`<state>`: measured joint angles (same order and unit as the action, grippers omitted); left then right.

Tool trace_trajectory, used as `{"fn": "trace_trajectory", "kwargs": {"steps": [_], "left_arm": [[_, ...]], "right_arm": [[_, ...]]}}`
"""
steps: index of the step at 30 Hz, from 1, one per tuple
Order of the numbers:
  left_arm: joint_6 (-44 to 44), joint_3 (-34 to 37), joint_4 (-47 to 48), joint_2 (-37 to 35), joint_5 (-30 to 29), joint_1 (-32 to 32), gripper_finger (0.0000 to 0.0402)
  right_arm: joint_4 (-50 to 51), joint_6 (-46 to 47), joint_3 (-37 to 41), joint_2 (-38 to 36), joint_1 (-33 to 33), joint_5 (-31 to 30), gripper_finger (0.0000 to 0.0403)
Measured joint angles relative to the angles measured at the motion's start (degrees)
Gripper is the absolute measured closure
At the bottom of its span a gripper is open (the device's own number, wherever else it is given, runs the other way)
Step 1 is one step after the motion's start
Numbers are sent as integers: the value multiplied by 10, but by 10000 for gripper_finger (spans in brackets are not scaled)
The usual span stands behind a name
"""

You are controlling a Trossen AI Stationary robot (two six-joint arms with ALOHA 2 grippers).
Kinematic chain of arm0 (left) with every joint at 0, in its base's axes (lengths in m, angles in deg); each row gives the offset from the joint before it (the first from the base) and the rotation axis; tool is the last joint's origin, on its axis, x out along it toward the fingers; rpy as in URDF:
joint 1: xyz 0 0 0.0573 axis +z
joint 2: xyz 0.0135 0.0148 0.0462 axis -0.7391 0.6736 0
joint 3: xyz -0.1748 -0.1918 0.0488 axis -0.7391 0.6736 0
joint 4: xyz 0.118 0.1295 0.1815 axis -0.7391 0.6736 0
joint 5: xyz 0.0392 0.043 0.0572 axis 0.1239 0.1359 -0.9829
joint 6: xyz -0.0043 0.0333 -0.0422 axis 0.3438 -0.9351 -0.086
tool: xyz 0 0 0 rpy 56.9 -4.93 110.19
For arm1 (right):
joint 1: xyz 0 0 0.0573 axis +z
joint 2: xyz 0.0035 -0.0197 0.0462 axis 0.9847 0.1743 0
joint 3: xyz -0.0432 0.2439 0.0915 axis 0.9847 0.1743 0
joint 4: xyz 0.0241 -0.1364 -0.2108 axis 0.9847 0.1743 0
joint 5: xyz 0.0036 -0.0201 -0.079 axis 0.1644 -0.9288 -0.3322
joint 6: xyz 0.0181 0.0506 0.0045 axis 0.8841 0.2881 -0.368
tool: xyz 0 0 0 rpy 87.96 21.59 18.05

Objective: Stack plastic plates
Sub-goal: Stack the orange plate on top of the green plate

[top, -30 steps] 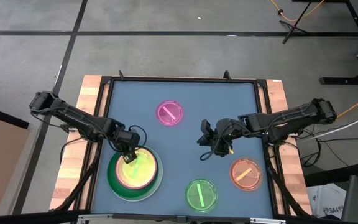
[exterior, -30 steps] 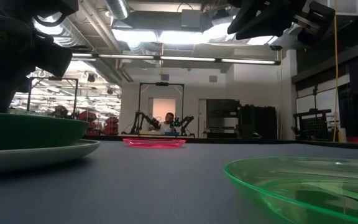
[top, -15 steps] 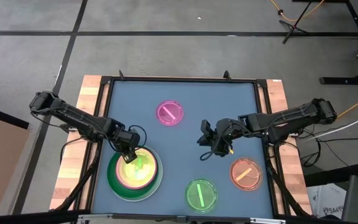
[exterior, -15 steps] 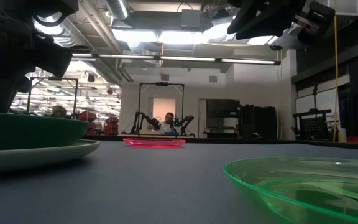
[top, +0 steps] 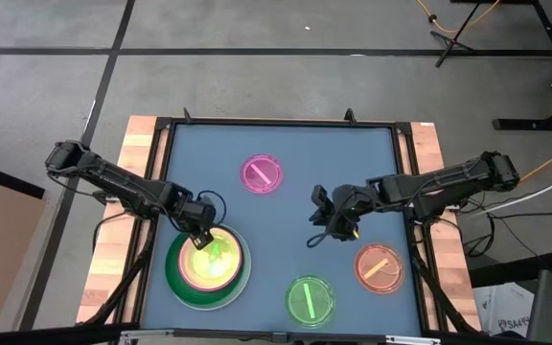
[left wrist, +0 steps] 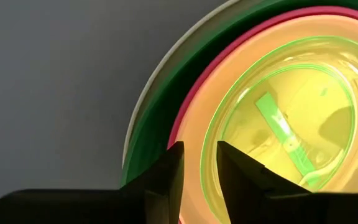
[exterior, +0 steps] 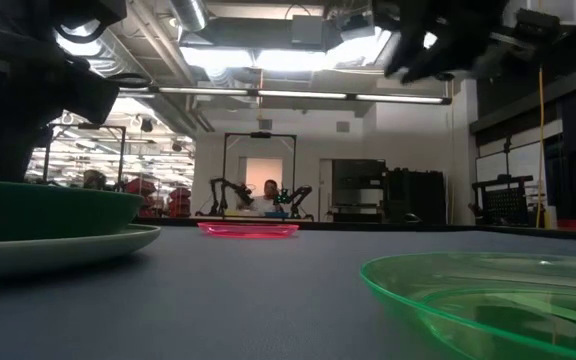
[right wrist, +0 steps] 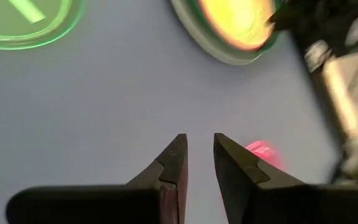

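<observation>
From where I stand, the left gripper (top: pixel 199 240) hangs over the stack (top: pixel 208 264) at the bench's (top: pixel 286 211) near left, fingers slightly parted and empty; it should lift straight up so the small green plate (left wrist: pixel 284 118) stays nested. The right gripper (top: pixel 321 222), fingers a little apart and empty, has drifted slightly since a second ago, while the pink (top: pixel 262 174), green (top: pixel 310 299) and orange (top: pixel 379 267) plates lie as before.

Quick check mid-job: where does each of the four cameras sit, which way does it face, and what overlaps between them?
High: overhead, straight down; both arms, stack.
Low: table height, level across; green plate near, arms overhead.
Left wrist: down onto stack; left end effector slightly open.
Right wrist: down at table; right end effector empty.
Shared: pink plate in high, low.
</observation>
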<state>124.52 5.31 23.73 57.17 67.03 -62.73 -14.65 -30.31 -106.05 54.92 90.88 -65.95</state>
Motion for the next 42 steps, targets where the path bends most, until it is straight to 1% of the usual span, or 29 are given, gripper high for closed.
{"fn": "trace_trajectory", "kwargs": {"steps": [7, 14, 22, 25, 29, 33, 42], "left_arm": [[1, 0, 0, 0, 0, 0, 313], [1, 0, 0, 0, 0, 0, 313], [1, 0, -1, 0, -8, 0, 313], [1, 0, -1, 0, -12, 0, 313], [1, 0, -1, 0, -13, 0, 313], [1, 0, -1, 0, -13, 0, 313], [1, 0, -2, 0, -13, 0, 313]], "right_arm": [[110, 73, 0, -1, 7, 47, 331], [189, 128, 0, -8, 58, 52, 331], [280, 243, 0, -60, 110, 50, 331], [312, 276, 0, -88, 121, 30, 331], [349, 316, 1, -125, 120, 5, 331], [350, 341, 26, -169, 119, -16, 331], [291, 459, 155, -291, 120, -15, 331]]}}
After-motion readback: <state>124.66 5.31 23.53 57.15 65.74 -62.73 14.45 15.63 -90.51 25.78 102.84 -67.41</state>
